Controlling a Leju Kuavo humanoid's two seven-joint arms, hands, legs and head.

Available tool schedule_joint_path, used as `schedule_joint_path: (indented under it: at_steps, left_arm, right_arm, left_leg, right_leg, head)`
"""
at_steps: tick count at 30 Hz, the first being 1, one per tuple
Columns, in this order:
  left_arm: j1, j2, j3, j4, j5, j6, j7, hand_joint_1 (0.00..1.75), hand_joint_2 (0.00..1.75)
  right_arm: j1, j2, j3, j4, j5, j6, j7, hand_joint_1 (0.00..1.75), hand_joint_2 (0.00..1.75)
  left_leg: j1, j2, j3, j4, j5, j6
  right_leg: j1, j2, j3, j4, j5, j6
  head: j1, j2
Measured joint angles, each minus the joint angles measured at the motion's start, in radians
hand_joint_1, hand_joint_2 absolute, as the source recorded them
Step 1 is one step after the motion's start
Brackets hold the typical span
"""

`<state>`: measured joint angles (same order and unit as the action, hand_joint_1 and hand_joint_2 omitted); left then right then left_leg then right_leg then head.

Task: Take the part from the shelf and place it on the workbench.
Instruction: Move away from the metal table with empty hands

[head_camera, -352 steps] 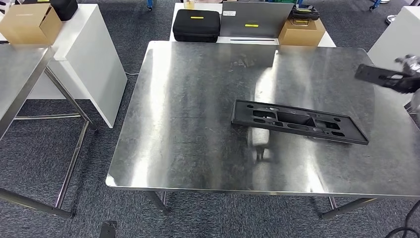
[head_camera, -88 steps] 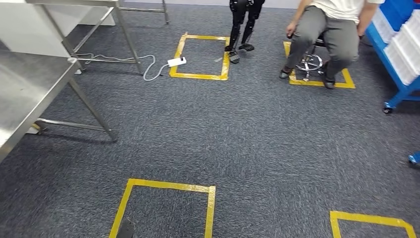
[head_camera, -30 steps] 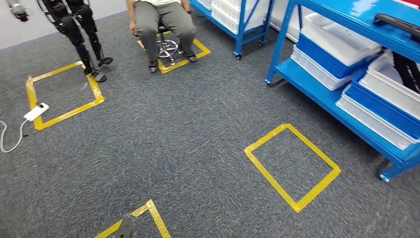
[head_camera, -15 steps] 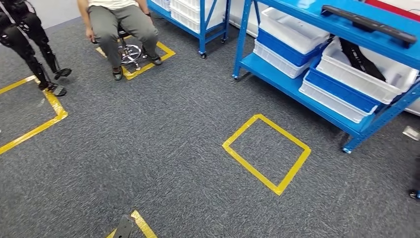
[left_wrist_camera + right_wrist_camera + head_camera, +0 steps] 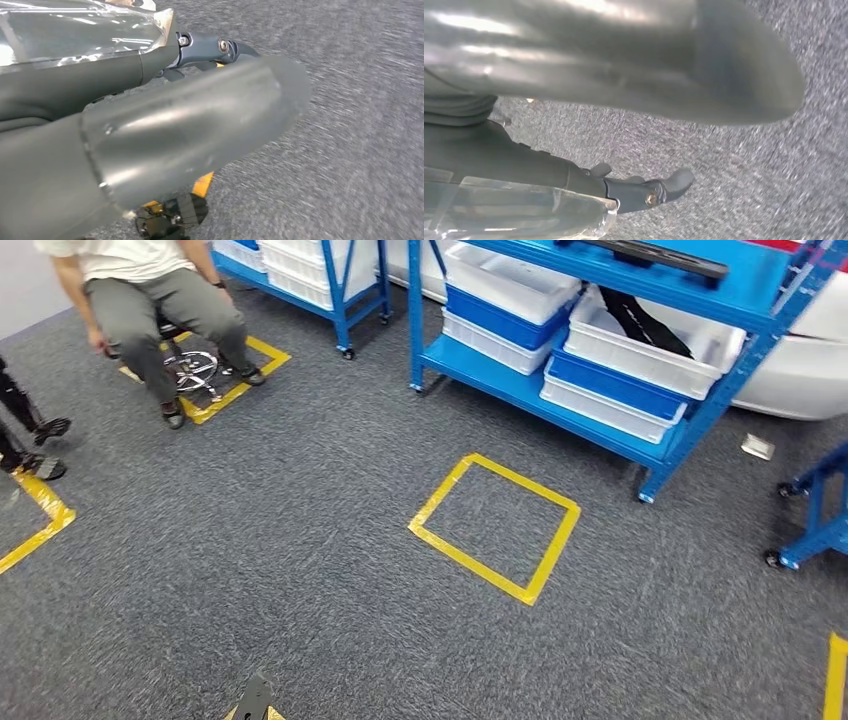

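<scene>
**Part on shelf, not yet collected: both hands empty**

1. Left hand. The left hand (image 5: pixel 190 115) hangs over grey carpet (image 5: pixel 360 125) with thumb and dark fingers (image 5: pixel 220 47) spread and nothing between them. It is released.

2. Surroundings on the left-hand side. A seated person in grey trousers (image 5: pixel 160 300) sits well forward of the left hand. A yellow taped floor square (image 5: pixel 495 525) lies ahead, between the two hands' sides and short of the rack.

3. Task object. The long black plastic part (image 5: pixel 650 252) lies flat on the top level of the blue metal shelf rack (image 5: pixel 600 430). It is forward of the hands, toward the right hand's side, and well apart from both. A second dark strip (image 5: pixel 645 325) leans in a white plastic bin (image 5: pixel 650 360) one level lower.

4. Right hand. The right hand (image 5: pixel 624 75) hangs over the same carpet, fingers (image 5: pixel 674 180) extended, grasping nothing.

5. Progress. Judged from this state, no step of this transfer is complete. Outstanding steps:
   - approach the rack;
   - reach and grasp the part;
   - carry it to the workbench;
   - set it down.
</scene>
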<state>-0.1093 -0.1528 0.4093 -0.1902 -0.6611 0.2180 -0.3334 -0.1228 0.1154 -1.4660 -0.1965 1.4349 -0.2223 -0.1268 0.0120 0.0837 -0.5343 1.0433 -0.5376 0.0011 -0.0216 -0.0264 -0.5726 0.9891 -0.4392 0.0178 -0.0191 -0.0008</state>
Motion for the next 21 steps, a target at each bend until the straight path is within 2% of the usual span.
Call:
schedule_joint_path:
  at_steps: [1,2,3,4,5,6,8,9,10,12,14,15,17,19,20,21]
  left_arm:
    - [0.0,0.0,0.0,0.0,0.0,0.0,0.0,0.0,0.0]
    - [0.002,0.001,0.0,0.0,0.0,0.0,0.001,0.0,0.0]
    - [0.004,0.001,0.0,0.0,0.0,0.0,0.002,0.0,0.0]
    - [0.006,0.002,0.0,0.0,-0.002,0.0,0.001,0.0,0.0]
    - [0.007,0.002,-0.001,0.0,-0.005,0.001,0.0,0.0,0.0]
    - [0.006,0.003,-0.001,0.0,-0.007,0.001,-0.001,0.0,0.0]
    - [0.005,0.005,-0.001,0.0,-0.01,-0.001,-0.002,0.0,0.0]
    - [0.004,0.006,-0.001,0.0,-0.011,-0.003,-0.002,0.0,0.0]
    - [0.003,0.006,-0.001,0.0,-0.011,-0.004,-0.002,0.0,0.0]
    - [0.002,0.006,-0.002,0.0,-0.012,-0.007,-0.003,0.0,0.0]
    - [0.002,0.006,-0.002,0.0,-0.012,-0.007,-0.004,0.0,0.0]
    - [0.001,0.006,-0.002,0.0,-0.012,-0.006,-0.004,0.0,0.0]
    - [0.002,0.006,-0.002,-0.001,-0.014,-0.006,-0.005,0.0,0.0]
    - [0.003,0.006,-0.002,-0.001,-0.017,-0.002,-0.009,0.0,0.0]
    - [0.003,0.006,-0.002,-0.001,-0.018,0.001,-0.012,0.0,0.0]
    - [0.003,0.006,-0.002,-0.001,-0.018,0.006,-0.014,0.0,0.0]
  right_arm:
    - [-0.001,0.0,0.0,0.0,0.0,0.001,0.0,0.0,0.44]
    - [-0.002,0.0,0.0,0.0,0.001,0.001,0.0,0.0,0.44]
    - [-0.003,0.0,0.0,0.0,0.003,0.001,-0.001,0.0,0.44]
    - [-0.002,0.0,0.0,0.0,0.005,0.0,-0.002,0.0,0.44]
    - [-0.001,0.0,0.0,0.0,0.009,-0.002,-0.002,0.0,0.0]
    - [0.0,0.001,0.0,0.0,0.012,-0.004,-0.002,0.0,0.0]
    - [0.001,0.002,0.001,0.0,0.017,-0.006,0.0,0.0,0.0]
    - [0.001,0.002,0.002,0.0,0.019,-0.007,0.001,0.0,0.0]
    - [0.001,0.002,0.002,0.0,0.02,-0.008,0.002,0.0,0.0]
    - [0.002,0.002,0.005,0.0,0.021,-0.008,0.003,0.0,0.0]
    - [0.003,0.001,0.008,0.0,0.021,-0.008,0.004,0.0,0.0]
    - [0.003,0.001,0.009,0.0,0.021,-0.009,0.004,0.0,0.0]
    - [0.001,0.002,0.01,0.0,0.021,-0.009,0.004,0.0,0.0]
    - [0.002,0.003,0.011,0.0,0.021,-0.009,0.005,0.0,0.0]
    - [0.004,0.003,0.011,0.0,0.02,-0.009,0.006,0.0,0.0]
    - [0.006,0.003,0.011,0.0,0.019,-0.009,0.008,0.0,0.0]
  left_leg:
    - [0.002,-0.031,-0.022,0.052,-0.032,-0.004]
    - [0.003,-0.06,-0.053,0.121,-0.07,-0.006]
    - [0.003,-0.074,-0.086,0.19,-0.1,-0.008]
    - [0.004,-0.082,-0.113,0.239,-0.113,-0.009]
    - [0.005,-0.085,-0.125,0.254,-0.105,-0.01]
    - [0.008,-0.086,-0.117,0.227,-0.076,-0.01]
    - [0.016,-0.089,-0.065,0.098,0.003,-0.012]
    - [0.019,-0.094,-0.04,0.038,0.029,-0.013]
    - [0.019,-0.098,-0.025,-0.001,0.042,-0.012]
    - [0.013,-0.104,-0.021,-0.021,0.045,-0.003]
    - [0.011,-0.098,-0.019,-0.03,0.053,0.015]
    - [0.011,-0.095,-0.017,-0.034,0.056,0.024]
    - [0.009,-0.088,-0.014,-0.039,0.054,0.039]
    - [0.006,-0.083,-0.011,-0.04,0.044,0.045]
    - [0.005,-0.081,-0.007,-0.039,0.041,0.044]
    - [0.005,-0.079,0.0,-0.039,0.037,0.042]
  right_leg:
    - [-0.005,0.011,0.002,-0.001,0.003,-0.007]
    - [-0.003,0.021,0.001,-0.001,0.004,-0.012]
    - [-0.001,0.031,0.0,-0.001,0.005,-0.016]
    - [0.0,0.04,0.0,-0.001,0.005,-0.017]
    - [0.0,0.048,0.001,0.0,0.005,-0.017]
    - [0.0,0.057,0.002,0.0,0.005,-0.016]
    - [-0.001,0.069,0.005,0.002,0.003,-0.014]
    - [0.002,0.073,0.004,0.006,0.0,-0.01]
    - [0.006,0.076,0.0,0.009,-0.002,-0.005]
    - [0.012,0.079,-0.006,0.011,-0.002,0.008]
    - [0.012,0.074,-0.015,0.02,-0.007,0.02]
    - [0.012,0.066,-0.028,0.045,-0.02,0.022]
    - [0.009,0.047,-0.086,0.158,-0.068,0.02]
    - [0.008,0.041,-0.154,0.287,-0.106,0.023]
    - [0.007,0.04,-0.168,0.312,-0.106,0.029]
    - [0.006,0.039,-0.161,0.294,-0.09,0.036]
  head:
    - [-0.002,0.0]
    - [-0.003,0.0]
    - [-0.004,0.0]
    - [-0.004,0.0]
    - [-0.004,0.0]
    - [-0.004,0.0]
    - [-0.004,0.0]
    - [-0.004,0.0]
    - [-0.002,0.0]
    - [0.0,0.0]
    - [0.001,0.0]
    - [0.003,0.0]
    - [0.007,0.0]
    - [0.008,0.0]
    - [0.008,0.0]
    - [0.008,0.0]
